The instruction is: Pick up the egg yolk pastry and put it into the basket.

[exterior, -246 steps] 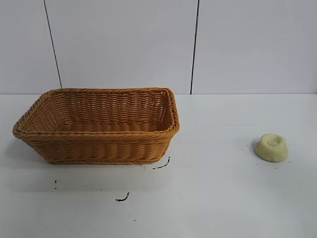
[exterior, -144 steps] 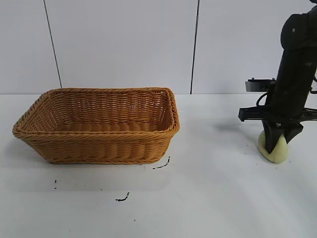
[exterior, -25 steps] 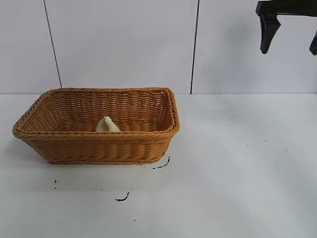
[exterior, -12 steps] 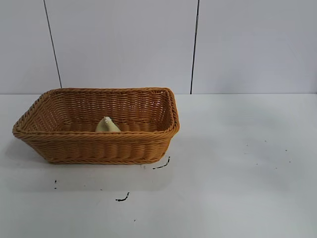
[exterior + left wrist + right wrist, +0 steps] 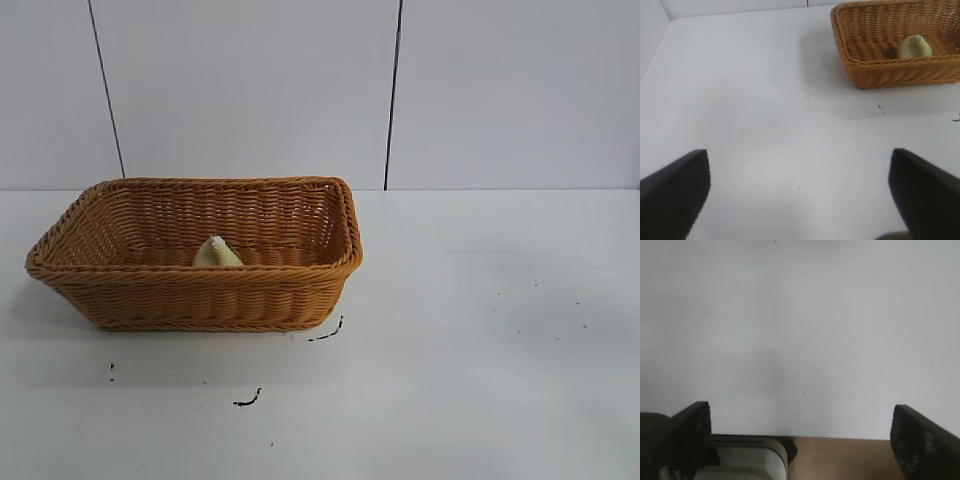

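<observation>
Two grippers' fingers (image 5: 675, 192) (image 5: 920, 442) spread wide and empty above the table (image 5: 480, 350), egg yolk pastry (image 5: 217, 252) inside the basket (image 5: 200, 300).

Neither of my arms shows in the exterior view. My left gripper (image 5: 799, 195) hangs tilted downward, fingers (image 5: 675, 192) spread wide apart, nothing between them. My right gripper (image 5: 800, 440) also points downward at a slant, fingers (image 5: 922, 442) wide apart, gripping nothing.
</observation>
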Available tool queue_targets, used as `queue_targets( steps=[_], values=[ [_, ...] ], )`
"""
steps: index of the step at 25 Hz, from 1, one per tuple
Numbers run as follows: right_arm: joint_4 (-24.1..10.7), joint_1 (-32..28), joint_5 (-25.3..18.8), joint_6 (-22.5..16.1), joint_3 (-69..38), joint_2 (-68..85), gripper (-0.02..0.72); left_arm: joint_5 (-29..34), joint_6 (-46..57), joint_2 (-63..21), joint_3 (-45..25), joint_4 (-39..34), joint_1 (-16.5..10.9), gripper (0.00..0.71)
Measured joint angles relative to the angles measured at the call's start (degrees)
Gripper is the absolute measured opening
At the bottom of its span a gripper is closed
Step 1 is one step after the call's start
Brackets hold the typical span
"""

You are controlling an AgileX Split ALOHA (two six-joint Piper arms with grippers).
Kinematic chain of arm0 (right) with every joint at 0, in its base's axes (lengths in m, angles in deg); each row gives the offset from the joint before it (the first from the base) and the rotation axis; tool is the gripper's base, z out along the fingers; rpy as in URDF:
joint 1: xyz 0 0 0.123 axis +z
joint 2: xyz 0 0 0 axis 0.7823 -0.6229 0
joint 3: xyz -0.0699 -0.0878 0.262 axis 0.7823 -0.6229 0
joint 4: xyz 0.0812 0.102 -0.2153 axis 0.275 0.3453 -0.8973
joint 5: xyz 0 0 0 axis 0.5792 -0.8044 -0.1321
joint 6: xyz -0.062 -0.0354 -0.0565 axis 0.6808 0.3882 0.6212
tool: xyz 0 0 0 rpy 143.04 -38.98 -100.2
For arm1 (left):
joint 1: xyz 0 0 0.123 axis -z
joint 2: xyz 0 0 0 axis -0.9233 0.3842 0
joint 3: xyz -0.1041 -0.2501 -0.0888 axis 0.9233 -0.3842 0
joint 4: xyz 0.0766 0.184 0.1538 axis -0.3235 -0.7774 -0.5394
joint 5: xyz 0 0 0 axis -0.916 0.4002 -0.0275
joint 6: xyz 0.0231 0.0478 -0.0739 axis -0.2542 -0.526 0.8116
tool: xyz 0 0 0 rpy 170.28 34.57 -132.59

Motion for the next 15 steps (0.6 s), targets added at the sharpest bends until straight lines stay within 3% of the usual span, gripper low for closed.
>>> queue_targets(
  steps=[7,15],
  values=[
    [0.3,0.0,0.4,0.1,-0.2,10.7,0.696,0.0,0.0,0.0,0.0,0.0,0.0,0.697],
    [0.3,0.0,0.4,0.1,-0.2,11.3,0.696,0.0,0.0,0.0,0.0,0.0,0.0,0.697]
  ],
)
